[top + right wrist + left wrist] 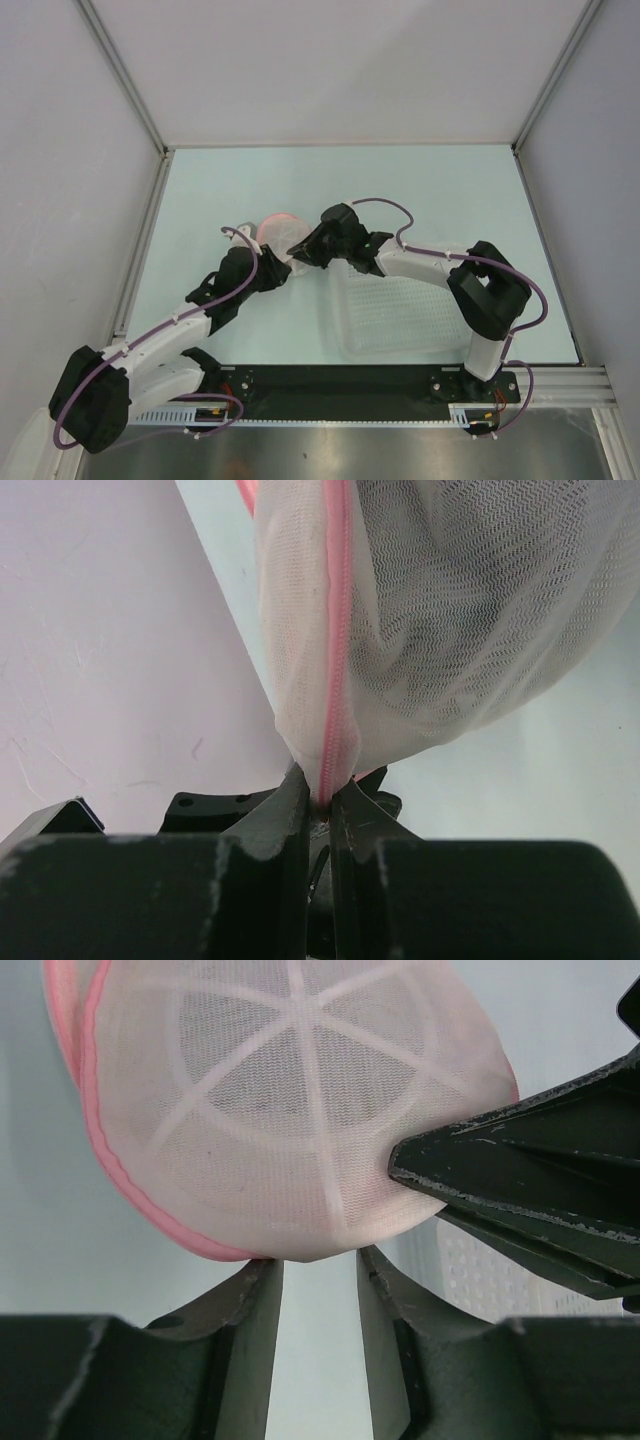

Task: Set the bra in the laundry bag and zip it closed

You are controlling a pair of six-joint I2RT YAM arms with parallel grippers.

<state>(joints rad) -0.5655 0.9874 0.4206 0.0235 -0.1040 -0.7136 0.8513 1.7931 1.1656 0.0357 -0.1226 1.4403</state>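
The laundry bag [279, 230] is a rounded white mesh pouch with pink trim, held up near the table's middle. In the left wrist view the bag [290, 1110] fills the upper frame. My right gripper [301, 250] is shut on the bag's pink zipper seam [338, 630], its jaws [320, 792] pinching the lower corner; its dark fingers [520, 1190] show in the left wrist view at the bag's right edge. My left gripper [286, 270] is open, its tips [318, 1260] right under the bag's lower rim with nothing between them. The bra is not in view.
A white perforated plastic basket [400, 310] lies on the table under the right arm, and shows in the left wrist view [490, 1280]. The pale green table [450, 190] is enclosed by grey walls on three sides.
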